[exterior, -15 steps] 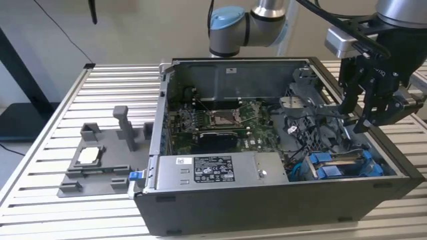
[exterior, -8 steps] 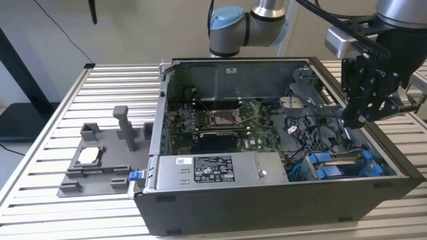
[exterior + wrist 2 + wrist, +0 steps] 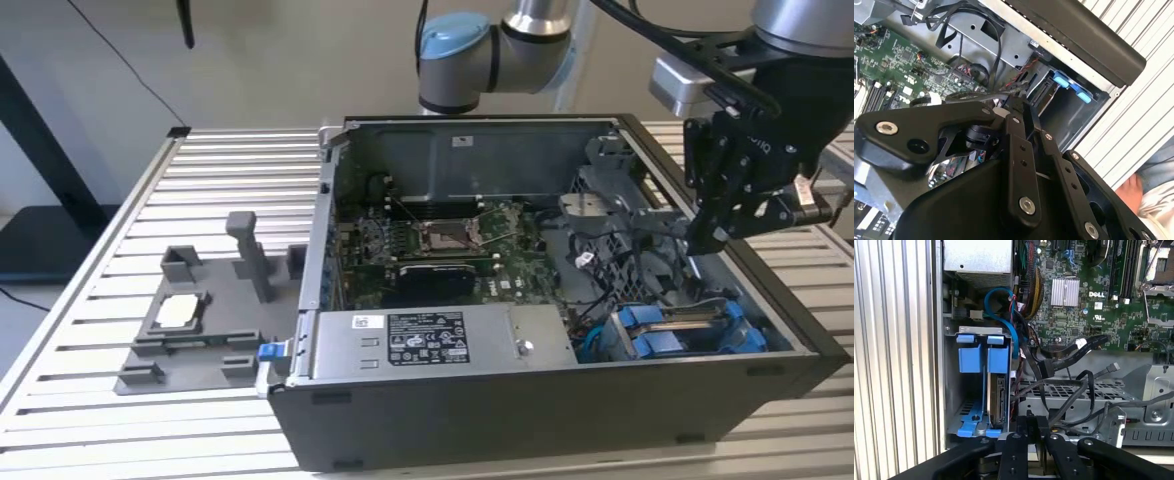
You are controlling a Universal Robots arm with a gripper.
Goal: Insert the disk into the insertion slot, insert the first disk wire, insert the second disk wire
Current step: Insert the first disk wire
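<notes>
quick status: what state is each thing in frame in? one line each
Computer case: on its side, panel off, interior open.
Disk: on edge in a blue carrier, inside the drive bay.
Second blue carrier: in the same bay, looks empty.
Black wires: loose over the perforated cage, connector unplugged.
Gripper: low over the case's drive end.
</notes>
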